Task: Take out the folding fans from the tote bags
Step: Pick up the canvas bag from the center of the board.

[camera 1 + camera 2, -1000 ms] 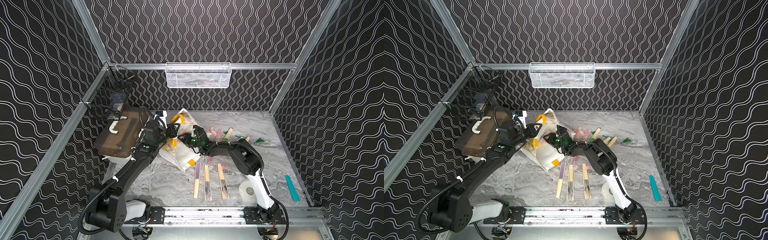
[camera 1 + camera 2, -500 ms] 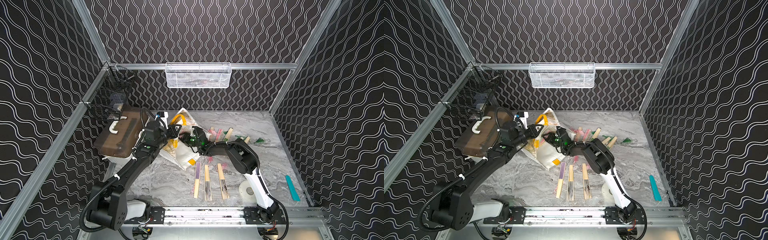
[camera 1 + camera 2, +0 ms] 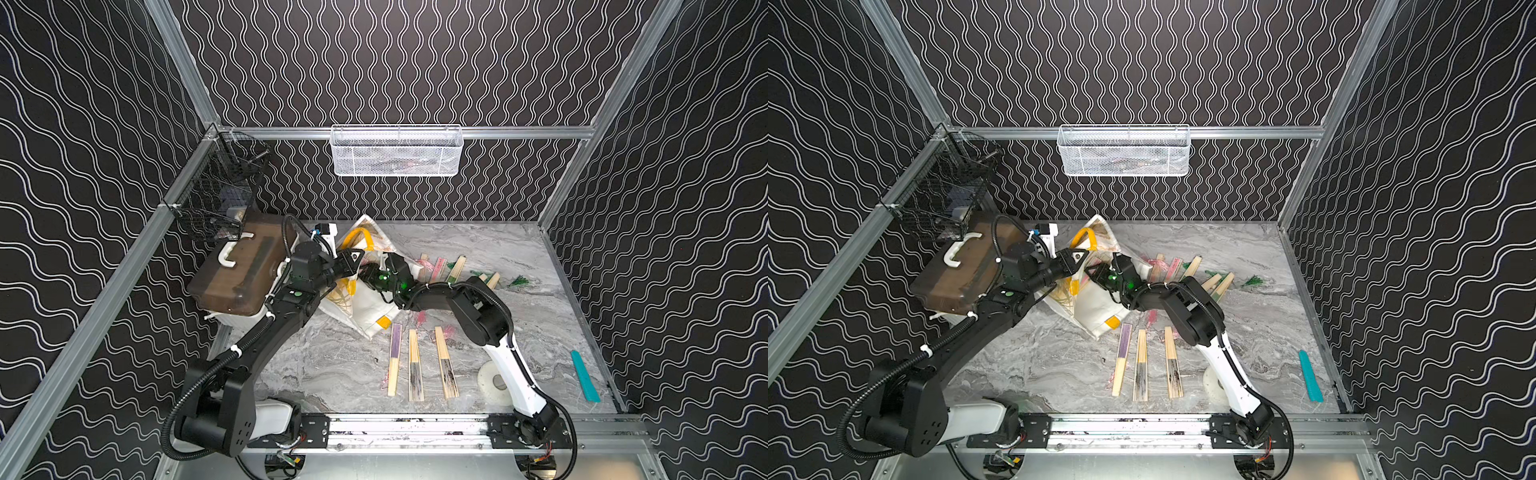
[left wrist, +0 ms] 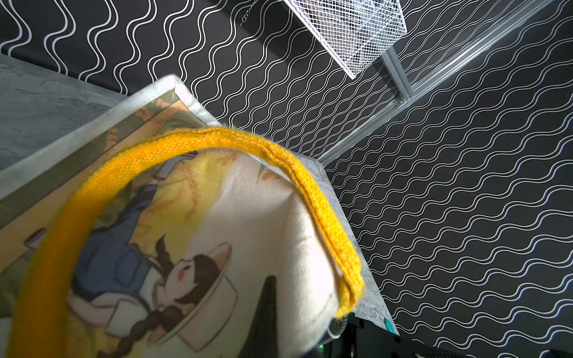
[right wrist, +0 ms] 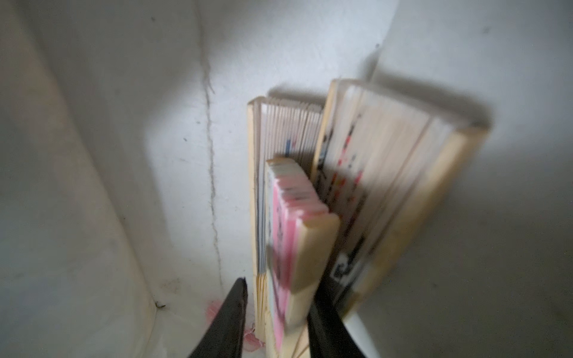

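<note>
Between right gripper (image 5: 277, 293) jaws, inside tote bag (image 5: 93, 161): pink fan (image 5: 297, 223), pale fan (image 5: 279, 124) alongside; jaws straddle both, sliver of gap one side, not clamped. Touching beside: black-white fan (image 5: 387, 161). Fans judged light, stiff, slick-ribbed, paper fragile; take bamboo guards near tassel end. Obstacles: slack bag walls, crowding neighbours. On tote rim: left gripper (image 3: 351, 258), clenched. At bag's 5 o'clock, three fans (image 3: 415, 365); at 9 o'clock, brown-lidded box (image 3: 241, 270).

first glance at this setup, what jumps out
Both arms meet at the white tote bag with yellow handles: the left gripper pinches its rim, while the right gripper reaches inside, straddling a pink folding fan. Three closed fans lie side by side on the marble table in front.
</note>
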You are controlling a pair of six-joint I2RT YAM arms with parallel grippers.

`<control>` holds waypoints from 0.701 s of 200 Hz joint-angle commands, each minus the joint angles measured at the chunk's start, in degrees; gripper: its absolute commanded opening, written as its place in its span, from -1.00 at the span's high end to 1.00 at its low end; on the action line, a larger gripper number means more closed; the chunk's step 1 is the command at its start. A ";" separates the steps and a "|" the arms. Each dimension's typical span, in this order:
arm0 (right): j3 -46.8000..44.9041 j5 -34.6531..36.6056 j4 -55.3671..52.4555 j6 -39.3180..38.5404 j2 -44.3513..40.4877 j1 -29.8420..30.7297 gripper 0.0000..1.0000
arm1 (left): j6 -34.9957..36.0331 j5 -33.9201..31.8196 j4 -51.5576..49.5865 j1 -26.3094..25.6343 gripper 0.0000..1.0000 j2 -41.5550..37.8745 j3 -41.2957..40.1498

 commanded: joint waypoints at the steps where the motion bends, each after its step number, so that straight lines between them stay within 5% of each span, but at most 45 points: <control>1: 1.54 0.17 0.43 -1.03 1.28 -0.06 0.33 | -2.04 2.73 3.47 -0.10 1.00 0.33 -0.07; 49: 6.84 -0.20 -6.15 -2.87 3.43 -0.06 0.15 | -2.98 3.06 4.53 -0.63 1.00 1.16 -0.04; 68: 6.94 -0.14 -6.52 -3.41 3.74 -0.05 0.37 | -2.61 2.55 4.23 -0.55 1.00 1.07 0.23; 140: -0.96 -1.15 0.04 -3.82 -1.36 -0.06 0.65 | 0.62 -8.17 -1.59 -0.55 1.00 1.01 1.60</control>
